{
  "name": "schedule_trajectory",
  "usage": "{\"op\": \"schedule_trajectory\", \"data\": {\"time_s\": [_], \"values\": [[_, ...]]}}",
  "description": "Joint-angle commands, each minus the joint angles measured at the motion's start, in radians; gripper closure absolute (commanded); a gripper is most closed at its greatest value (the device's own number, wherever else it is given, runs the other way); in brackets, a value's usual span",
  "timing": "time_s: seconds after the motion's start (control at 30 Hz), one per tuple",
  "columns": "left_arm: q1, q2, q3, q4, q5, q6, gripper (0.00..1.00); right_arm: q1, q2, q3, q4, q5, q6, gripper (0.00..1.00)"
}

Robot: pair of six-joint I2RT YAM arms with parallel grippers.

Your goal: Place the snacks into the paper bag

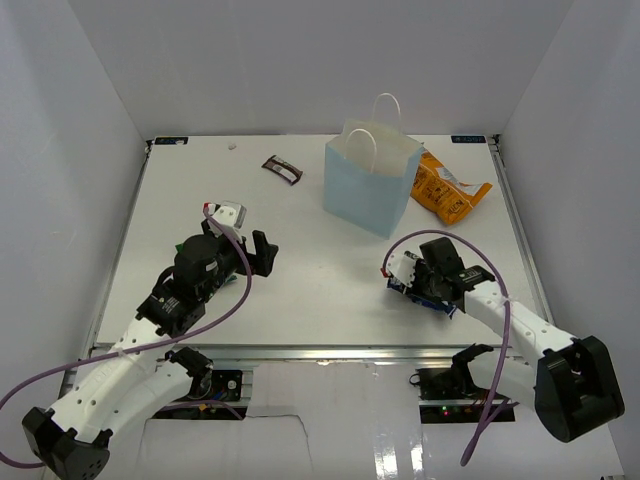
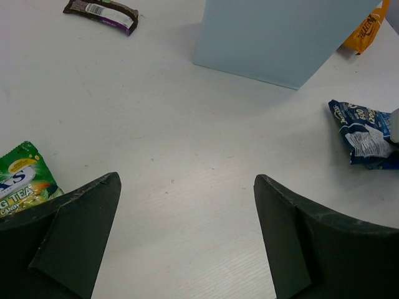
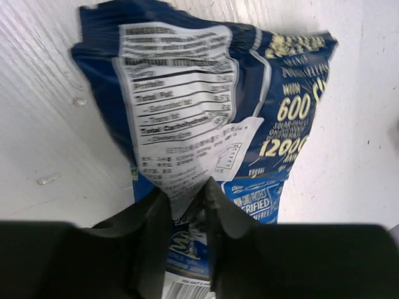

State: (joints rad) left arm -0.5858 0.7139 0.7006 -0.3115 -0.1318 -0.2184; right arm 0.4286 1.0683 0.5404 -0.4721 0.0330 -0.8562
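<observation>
The light-blue paper bag (image 1: 365,180) stands upright at the back centre and also shows in the left wrist view (image 2: 280,37). The large orange bag (image 1: 450,190) lies just to its right. The dark brown bar (image 1: 282,168) lies to the bag's left. My right gripper (image 1: 408,278) is shut on the blue-white bag (image 3: 206,99), pinching its middle low over the table (image 1: 320,290). My left gripper (image 1: 264,253) is open and empty above the bare table. A green packet (image 2: 22,180) lies just left of its fingers. The tiny red wrapper is out of view.
White walls enclose the table on three sides. The table's near edge runs just in front of both arm bases. A purple cable (image 1: 440,236) loops over each arm.
</observation>
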Motion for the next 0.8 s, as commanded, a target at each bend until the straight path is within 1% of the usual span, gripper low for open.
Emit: {"op": "schedule_trajectory", "data": {"time_s": [0.0, 0.03, 0.07, 0.1, 0.23, 0.27, 0.33, 0.37, 0.43, 0.47, 0.6, 0.63, 0.7, 0.73, 0.77], "values": [[-0.003, -0.019, -0.004, 0.006, 0.004, 0.007, 0.02, 0.007, -0.022, 0.001, 0.013, -0.071, 0.016, 0.73], [-0.003, -0.025, -0.004, 0.008, 0.001, 0.008, 0.02, 0.007, -0.04, 0.007, 0.009, -0.087, 0.019, 0.77], [-0.003, -0.028, -0.006, 0.006, 0.0, 0.008, 0.02, 0.007, -0.05, 0.021, 0.004, -0.097, 0.02, 0.88], [-0.003, -0.034, -0.006, 0.006, -0.005, 0.008, 0.02, 0.006, -0.059, 0.032, -0.006, -0.128, 0.026, 0.92], [-0.003, -0.053, -0.012, 0.006, -0.012, 0.008, 0.02, -0.001, -0.146, 0.114, -0.066, -0.267, 0.045, 0.92], [-0.003, -0.056, -0.01, 0.005, -0.014, 0.008, 0.02, -0.005, -0.16, 0.137, -0.082, -0.344, 0.048, 0.92], [-0.003, -0.054, -0.012, 0.005, -0.017, 0.008, 0.02, -0.016, -0.189, 0.217, -0.115, -0.416, 0.054, 0.92], [-0.003, -0.053, -0.012, 0.005, -0.017, 0.008, 0.02, -0.021, -0.195, 0.243, -0.123, -0.48, 0.066, 0.92], [-0.003, -0.053, -0.012, 0.003, -0.022, 0.008, 0.02, -0.028, -0.202, 0.317, -0.126, -0.534, 0.081, 0.92], [-0.003, -0.053, -0.012, 0.003, -0.023, 0.008, 0.02, -0.031, -0.2, 0.341, -0.126, -0.585, 0.095, 0.92], [-0.003, -0.048, -0.015, 0.003, -0.032, 0.008, 0.02, -0.045, -0.162, 0.499, -0.117, -0.686, 0.141, 0.92], [-0.003, -0.047, -0.013, 0.002, -0.037, 0.01, 0.02, -0.048, -0.131, 0.583, -0.115, -0.705, 0.152, 0.92], [-0.003, -0.042, -0.015, 0.0, -0.042, 0.01, 0.02, -0.057, -0.091, 0.68, -0.108, -0.751, 0.19, 0.92], [-0.003, -0.039, -0.015, 0.0, -0.045, 0.011, 0.02, -0.062, -0.043, 0.732, -0.102, -0.762, 0.207, 0.92], [-0.003, -0.039, -0.015, -0.001, -0.051, 0.011, 0.02, -0.068, -0.015, 0.839, -0.094, -0.783, 0.224, 0.92]]}}
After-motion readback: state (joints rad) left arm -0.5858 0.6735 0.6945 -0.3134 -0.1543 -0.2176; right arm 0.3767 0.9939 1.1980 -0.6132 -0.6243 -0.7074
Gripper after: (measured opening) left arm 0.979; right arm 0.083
